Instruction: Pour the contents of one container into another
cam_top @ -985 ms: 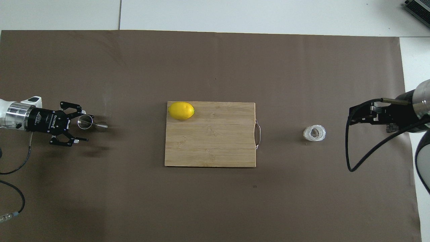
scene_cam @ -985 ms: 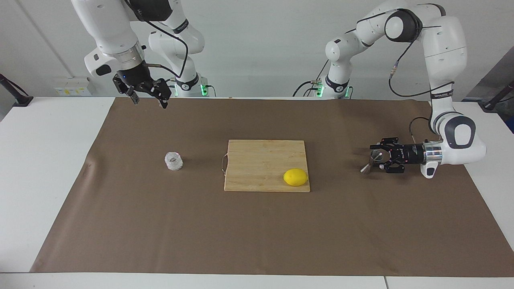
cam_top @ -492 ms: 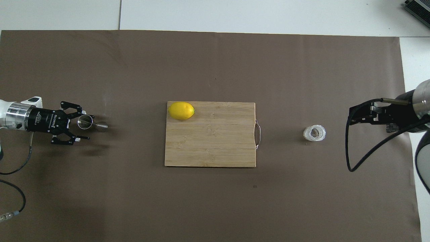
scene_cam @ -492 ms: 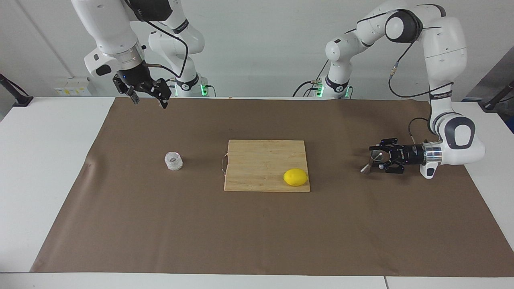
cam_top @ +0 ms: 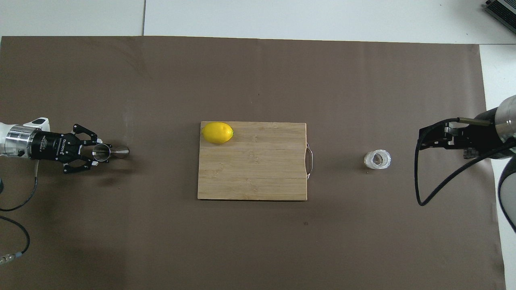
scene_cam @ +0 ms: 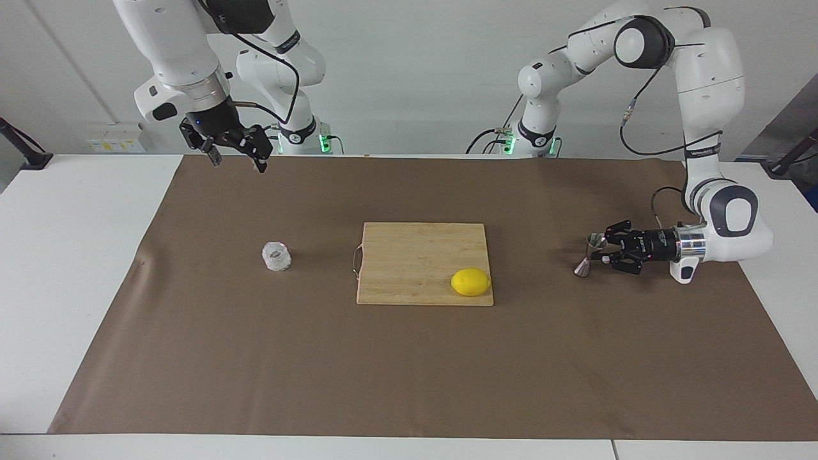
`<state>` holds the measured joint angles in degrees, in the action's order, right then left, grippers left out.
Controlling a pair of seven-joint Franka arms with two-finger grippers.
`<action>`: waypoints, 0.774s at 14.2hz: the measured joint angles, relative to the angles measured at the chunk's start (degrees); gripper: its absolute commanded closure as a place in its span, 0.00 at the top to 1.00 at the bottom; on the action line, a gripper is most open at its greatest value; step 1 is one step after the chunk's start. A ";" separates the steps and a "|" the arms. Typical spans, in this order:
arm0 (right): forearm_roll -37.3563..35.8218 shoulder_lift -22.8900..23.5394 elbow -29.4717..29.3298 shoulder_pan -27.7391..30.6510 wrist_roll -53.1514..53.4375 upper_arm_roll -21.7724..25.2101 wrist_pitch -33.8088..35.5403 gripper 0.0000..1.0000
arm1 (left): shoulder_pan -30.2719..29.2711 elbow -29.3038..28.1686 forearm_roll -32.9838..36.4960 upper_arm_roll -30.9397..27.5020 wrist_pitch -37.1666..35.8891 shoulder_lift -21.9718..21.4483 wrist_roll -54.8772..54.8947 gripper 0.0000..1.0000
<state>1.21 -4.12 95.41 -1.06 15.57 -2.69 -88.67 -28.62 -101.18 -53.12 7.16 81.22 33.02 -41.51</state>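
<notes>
The glass cup (scene_cam: pixel 276 257) is seen standing upright on the brown mat (scene_cam: pixel 409 370), toward the right arm's end of the table, just beside the handle end of the cutting board (scene_cam: pixel 422 255) but apart from it. In the overhead view the cup (cam_top: pixel 377 159) is shown with its mouth upward; whether anything is inside cannot be told.

The steel jigger (scene_cam: pixel 586 254) is found well apart from the cup, at the left arm's end of the table, past the cutting board. It is seen tilted, its lower cone touching the mat and its upper cone leaning toward the left gripper (scene_cam: pixel 601 250). In the overhead view the jigger (cam_top: pixel 109 152) is pinched at its upper cup by the left gripper (cam_top: pixel 96 152), whose fingers are drawn in against its sides. The left arm is held low and level over the mat.

The right gripper (scene_cam: pixel 238 160) is held high over the mat, at the right arm's end of the table, well above the cup and touching nothing. Its fingers are seen spread apart. In the overhead view the right gripper (cam_top: pixel 423 139) is visible only in part.

A lemon (scene_cam: pixel 470 282) is noted lying on the cutting board, at the corner farthest from the robots and toward the left arm's end.
</notes>
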 measured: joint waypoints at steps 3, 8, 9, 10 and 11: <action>0.00 0.00 0.00 0.00 0.00 0.00 0.00 1.00 | -0.39 -0.10 -0.74 0.00 -0.11 0.36 0.13 0.11; 0.00 0.00 0.00 0.00 0.00 0.00 0.00 1.00 | -1.06 -0.42 -2.80 -0.01 -0.14 0.41 0.15 0.00; 0.00 0.00 0.00 0.00 0.00 0.00 0.00 1.00 | -1.14 -0.43 -3.11 -0.01 -0.15 0.41 0.15 0.00; 0.00 0.00 0.00 0.00 0.00 0.00 0.00 1.00 | -1.17 -0.43 -3.52 -0.01 -0.19 0.41 0.15 0.00; 0.00 0.00 0.00 0.00 0.00 0.00 0.00 1.00 | -1.17 -0.44 -4.36 -0.01 -0.28 0.41 0.15 0.00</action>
<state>1.21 -4.12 95.41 -1.06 15.57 -2.69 -88.67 -29.78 -101.62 -57.48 7.15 80.94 33.43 -41.36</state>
